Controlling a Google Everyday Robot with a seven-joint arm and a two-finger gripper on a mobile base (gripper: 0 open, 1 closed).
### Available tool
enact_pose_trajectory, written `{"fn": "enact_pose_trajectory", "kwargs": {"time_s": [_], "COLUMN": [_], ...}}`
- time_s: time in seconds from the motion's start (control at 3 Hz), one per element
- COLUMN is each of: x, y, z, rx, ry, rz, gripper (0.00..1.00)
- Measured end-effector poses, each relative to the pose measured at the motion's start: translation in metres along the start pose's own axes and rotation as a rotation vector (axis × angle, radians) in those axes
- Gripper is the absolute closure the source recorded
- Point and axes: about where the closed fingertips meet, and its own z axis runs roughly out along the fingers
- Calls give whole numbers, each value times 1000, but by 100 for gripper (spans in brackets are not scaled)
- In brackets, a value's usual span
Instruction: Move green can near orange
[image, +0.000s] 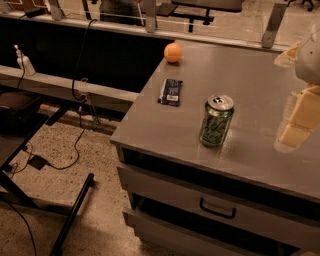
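Observation:
The green can (216, 121) stands upright near the front of the grey cabinet top (250, 75), its silver top and pull tab showing. The orange (173, 52) sits at the far left corner of the same top, well away from the can. My gripper (285, 100) hangs over the right side of the top, to the right of the can and clear of it. Its two pale fingers (295, 125) stand apart with nothing between them.
A flat dark blue snack wrapper (170, 92) lies between the orange and the can, near the left edge. Drawers with a black handle (217, 210) are below the top. To the left are the floor, cables, a black table frame and a low ledge with a bottle (22, 60).

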Motion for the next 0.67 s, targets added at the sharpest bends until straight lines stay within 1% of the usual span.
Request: {"fn": "enact_pose_trajectory", "kwargs": {"time_s": [0.67], "x": [0], "y": [-1], "z": [-1], "rx": [4], "ry": [-12], "rz": [2], "gripper": [0]}}
